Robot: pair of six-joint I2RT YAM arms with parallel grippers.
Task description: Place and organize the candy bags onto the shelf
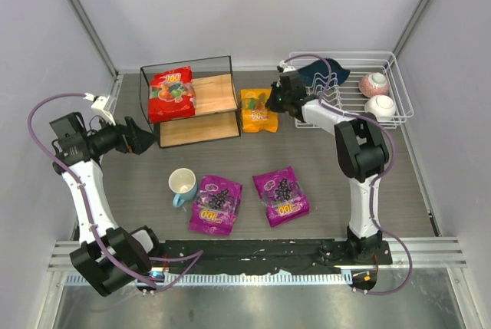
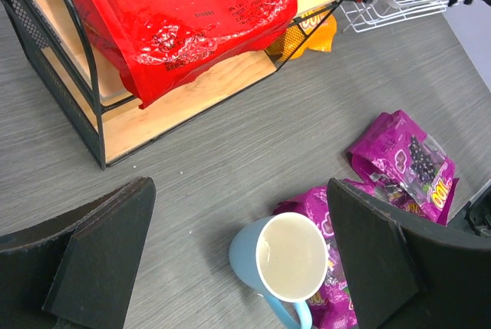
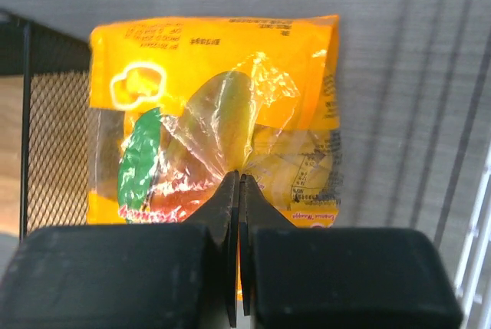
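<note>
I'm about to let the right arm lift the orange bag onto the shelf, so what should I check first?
1. Right gripper grip on orange bag: ok, jaws closed on its crinkled film.
2. Free space on shelf: ok, top board bare beside red bag.
3. Left gripper out of the path: ok, open, on the shelf's left side.
4. Clearance from wire rack: cannot tell, the right arm sits close beside it.
5. Purple bags and mug: ok, on the table nearer the bases, off the path.
</note>
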